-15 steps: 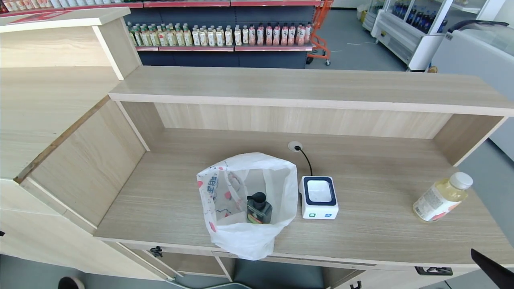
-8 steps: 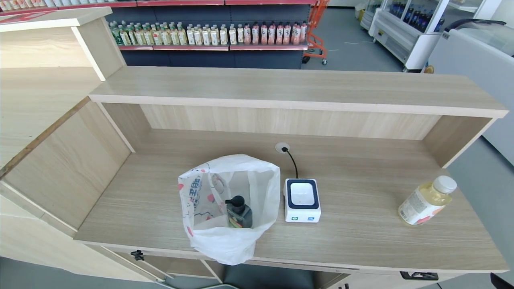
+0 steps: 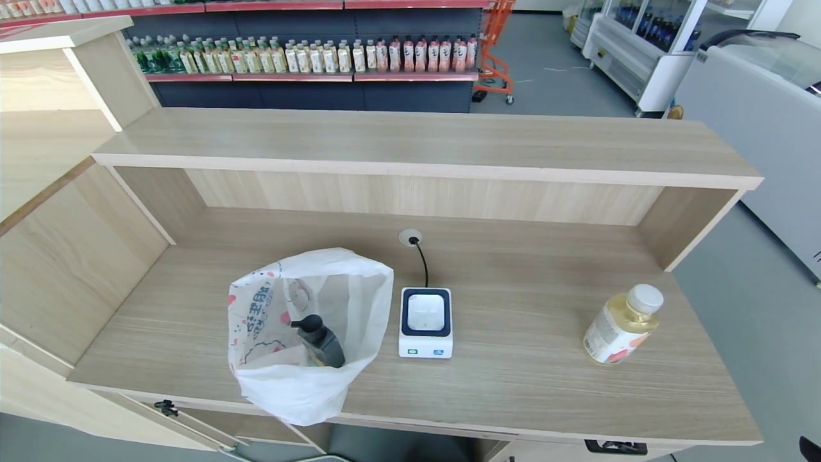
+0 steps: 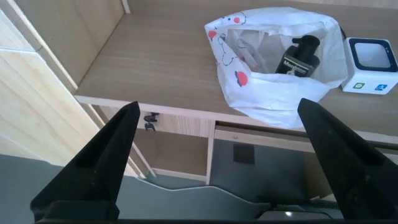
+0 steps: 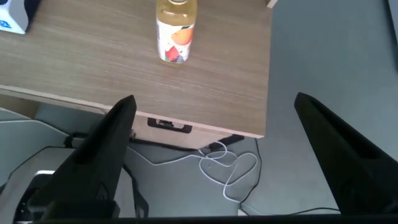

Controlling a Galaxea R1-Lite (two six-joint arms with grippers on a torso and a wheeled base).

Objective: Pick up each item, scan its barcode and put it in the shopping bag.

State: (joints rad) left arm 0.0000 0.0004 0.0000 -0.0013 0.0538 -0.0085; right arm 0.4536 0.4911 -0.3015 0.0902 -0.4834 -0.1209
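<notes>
Standing at right on the tabletop [image 3: 526, 378], the rigid, slick bottle [image 3: 621, 326] likely suits a mid-label grip; left claw [image 4: 217, 107] and right claw [image 5: 214, 98] gape wide.

The front wall of the white printed plastic shopping bag [image 3: 288, 391] hides the lower part of the black pump bottle [image 3: 319, 341] inside it. From the left wrist the bag [image 4: 267, 93] likewise covers the bottle's [image 4: 298, 56] base. In that view the white barcode scanner [image 3: 426, 322] is cut by the picture's edge [image 4: 373, 65], and just its corner [image 5: 9, 18] enters the right wrist view. Its black cable [image 3: 421, 263] vanishes into a round grommet [image 3: 410, 237] in the wooden counter [image 3: 545, 385]. The yellow drink bottle [image 3: 622, 326] loses its cap to the edge in the right wrist view [image 5: 175, 31], and its label print is too small to tell. The shelf bottles [image 3: 308, 58] far behind are too small to tell apart.
</notes>
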